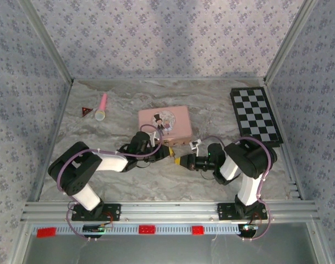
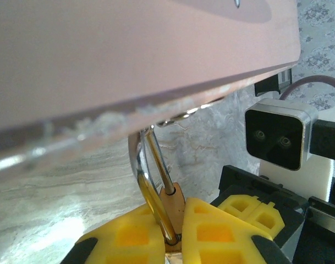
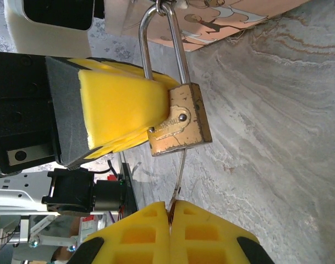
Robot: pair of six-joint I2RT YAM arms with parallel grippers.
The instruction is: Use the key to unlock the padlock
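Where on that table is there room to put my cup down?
Bare marble along the back wall behind the pink tin, and the near strip between the two arm bases. Crowded just before the tin, where the left gripper and right gripper meet at the padlock.

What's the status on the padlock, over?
Left gripper shut on padlock body. Right gripper shut on key, blade reaching padlock's underside. Shackle hooked through clasp of pink tin. Nothing blocking the key.

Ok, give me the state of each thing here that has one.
pink tin, lid shut
padlock, hanging from the tin's hasp, shackle looks closed
key, tip at the padlock's underside
left tool, shut on the padlock
right tool, shut on the key
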